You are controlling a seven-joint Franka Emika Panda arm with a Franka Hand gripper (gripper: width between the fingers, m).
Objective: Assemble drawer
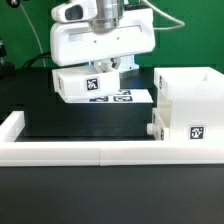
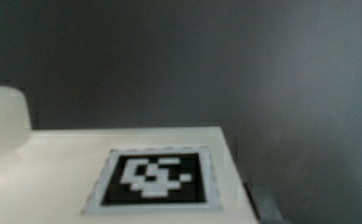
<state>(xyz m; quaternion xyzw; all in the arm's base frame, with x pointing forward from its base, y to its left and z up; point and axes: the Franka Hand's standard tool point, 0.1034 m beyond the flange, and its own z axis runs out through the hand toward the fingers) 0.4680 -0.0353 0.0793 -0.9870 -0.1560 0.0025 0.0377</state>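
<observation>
In the exterior view my gripper (image 1: pixel 106 70) hangs over the back middle of the black table. It is shut on the upper edge of a small white drawer tray (image 1: pixel 80 84), which hangs tilted just above the table with its square tag (image 1: pixel 96 84) facing the camera. The tall white drawer shell (image 1: pixel 186 100) stands at the exterior view's right, with a tag (image 1: pixel 196 133) on its front. A small white knobbed part (image 1: pixel 154 128) sticks out at its lower left. The wrist view shows the tray's flat white face (image 2: pixel 53 170) and tag (image 2: pixel 157 178) close up; my fingertips are not clearly seen there.
The marker board (image 1: pixel 128 97) lies flat on the table just behind and beside the held tray. The low white wall (image 1: pixel 70 151) runs along the table's front and turns up the exterior view's left side (image 1: pixel 12 124). Black table surface (image 1: pixel 90 120) lies between tray and wall.
</observation>
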